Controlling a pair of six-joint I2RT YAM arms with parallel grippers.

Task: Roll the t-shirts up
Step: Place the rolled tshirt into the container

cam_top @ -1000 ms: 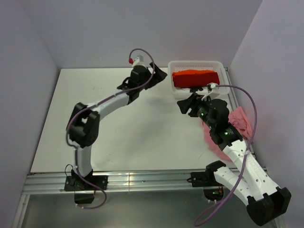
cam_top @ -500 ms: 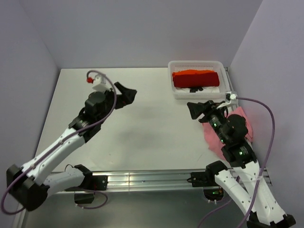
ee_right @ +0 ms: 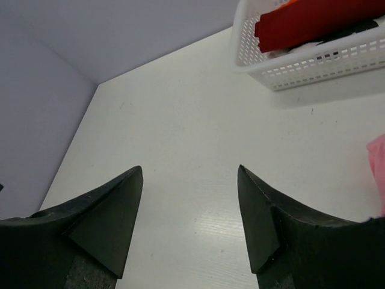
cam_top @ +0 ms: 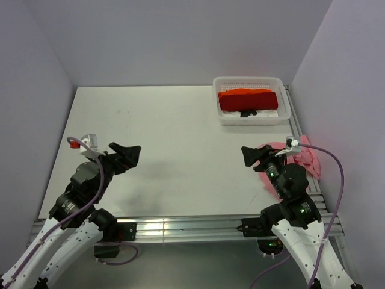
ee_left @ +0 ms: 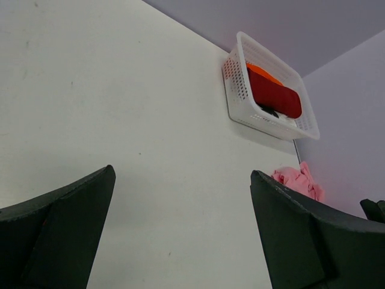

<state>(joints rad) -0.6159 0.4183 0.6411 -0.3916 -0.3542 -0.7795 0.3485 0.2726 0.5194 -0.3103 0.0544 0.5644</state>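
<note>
A dark red t-shirt [cam_top: 248,103] lies rolled in the white basket [cam_top: 224,115] at the far right, with an orange t-shirt [cam_top: 246,92] rolled behind it. The pale pink t-shirt [cam_top: 302,161] is crumpled at the table's right edge, partly under my right arm. My left gripper [cam_top: 132,156] hovers open over the near left of the table, nothing between its fingers. My right gripper [cam_top: 248,158] is open and empty just left of the pink t-shirt. The left wrist view shows the basket [ee_left: 237,84], the red roll [ee_left: 274,96] and the pink t-shirt [ee_left: 298,180] far ahead.
The white table [cam_top: 174,132] is boxed in by pale walls on the left, back and right. The basket [ee_right: 301,66] sits in the far right corner. An aluminium rail [cam_top: 180,227] runs along the near edge between the arm bases.
My left arm has swung back from the middle to the near left of the table. My right arm has drawn back toward the near edge. Both grippers stayed open.
</note>
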